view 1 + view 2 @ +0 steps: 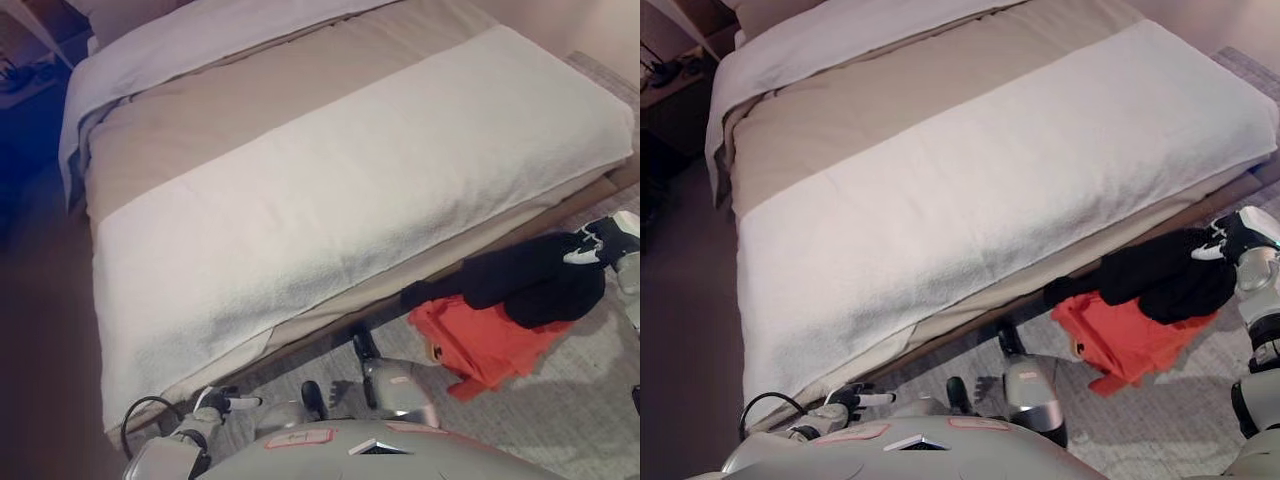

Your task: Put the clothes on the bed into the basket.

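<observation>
My right hand (pixel 606 243) is at the far right, beside the bed's foot corner, with its fingers curled on a black garment (pixel 530 278). The garment hangs over an orange fabric item (pixel 485 345) that lies on the floor; I cannot tell whether this is a garment or a soft basket. The bed (pixel 330 180) carries a white blanket (pixel 360 200) and a beige sheet (pixel 250 90), and only bedding shows on top. My left hand (pixel 218 402) is low at the bottom left by the bed's near corner, fingers relaxed and empty.
A grey carpet (pixel 560 410) covers the floor on the right. A white pillow or folded cover (pixel 200 35) lies at the bed's head. A dark side table with small objects (pixel 665 75) stands at the far left.
</observation>
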Available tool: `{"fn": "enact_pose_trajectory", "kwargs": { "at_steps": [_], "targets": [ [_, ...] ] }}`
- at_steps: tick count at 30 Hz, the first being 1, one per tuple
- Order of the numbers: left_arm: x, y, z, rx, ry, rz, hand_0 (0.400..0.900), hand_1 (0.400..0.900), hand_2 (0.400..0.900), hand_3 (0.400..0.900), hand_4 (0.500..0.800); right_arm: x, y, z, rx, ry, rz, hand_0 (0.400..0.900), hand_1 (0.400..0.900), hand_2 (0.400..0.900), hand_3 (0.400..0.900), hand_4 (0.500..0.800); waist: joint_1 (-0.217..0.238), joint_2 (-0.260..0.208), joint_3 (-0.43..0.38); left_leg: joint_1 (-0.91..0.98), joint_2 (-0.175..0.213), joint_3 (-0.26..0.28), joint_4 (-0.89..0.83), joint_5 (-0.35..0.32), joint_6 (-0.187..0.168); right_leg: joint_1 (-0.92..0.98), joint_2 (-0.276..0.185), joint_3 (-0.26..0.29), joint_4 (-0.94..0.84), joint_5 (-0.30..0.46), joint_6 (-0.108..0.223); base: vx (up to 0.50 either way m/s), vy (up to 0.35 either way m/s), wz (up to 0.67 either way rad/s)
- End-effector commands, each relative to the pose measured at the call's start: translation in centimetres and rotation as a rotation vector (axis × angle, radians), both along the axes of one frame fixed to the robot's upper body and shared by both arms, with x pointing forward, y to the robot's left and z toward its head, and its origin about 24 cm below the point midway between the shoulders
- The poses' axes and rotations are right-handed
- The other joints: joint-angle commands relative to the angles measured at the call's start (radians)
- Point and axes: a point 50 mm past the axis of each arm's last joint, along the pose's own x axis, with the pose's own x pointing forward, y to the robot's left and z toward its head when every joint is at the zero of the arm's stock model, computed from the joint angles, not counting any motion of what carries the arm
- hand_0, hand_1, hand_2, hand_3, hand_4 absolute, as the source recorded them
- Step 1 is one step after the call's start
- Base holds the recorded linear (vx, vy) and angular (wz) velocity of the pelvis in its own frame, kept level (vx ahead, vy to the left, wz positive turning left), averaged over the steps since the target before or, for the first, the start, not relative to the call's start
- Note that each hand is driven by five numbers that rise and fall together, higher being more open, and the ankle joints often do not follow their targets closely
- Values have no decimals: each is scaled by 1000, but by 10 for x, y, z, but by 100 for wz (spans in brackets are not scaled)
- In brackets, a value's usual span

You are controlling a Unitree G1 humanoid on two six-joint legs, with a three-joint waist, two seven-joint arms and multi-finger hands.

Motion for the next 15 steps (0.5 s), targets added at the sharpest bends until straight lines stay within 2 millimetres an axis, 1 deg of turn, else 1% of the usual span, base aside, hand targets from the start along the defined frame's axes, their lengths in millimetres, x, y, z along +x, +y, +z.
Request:
{"fn": "enact_pose_trajectory", "kwargs": {
  "at_steps": [1,10,15],
  "targets": [
    [-25,23,3,89,103,-3,900,900,900,900,800,34,5,42,-59,-186,28,900,900,900,900,800,28,-23,-29,-1,-43,-17,34,44,-21,157,-51,49,-238,133,29,3,-13,9],
    [-24,24,4,94,98,6,900,900,900,900,800,37,10,36,-55,-171,30,900,900,900,900,800,40,-33,-24,-6,-46,-32,29,49,-21,164,-56,34,-243,133,27,3,-7,6],
    [-23,27,5,98,91,18,900,900,900,900,800,33,13,23,1,-143,23,900,900,900,900,800,52,-42,-23,-7,-46,-41,25,51,-20,164,-58,27,-245,132,27,6,-10,6]
  ]
}}
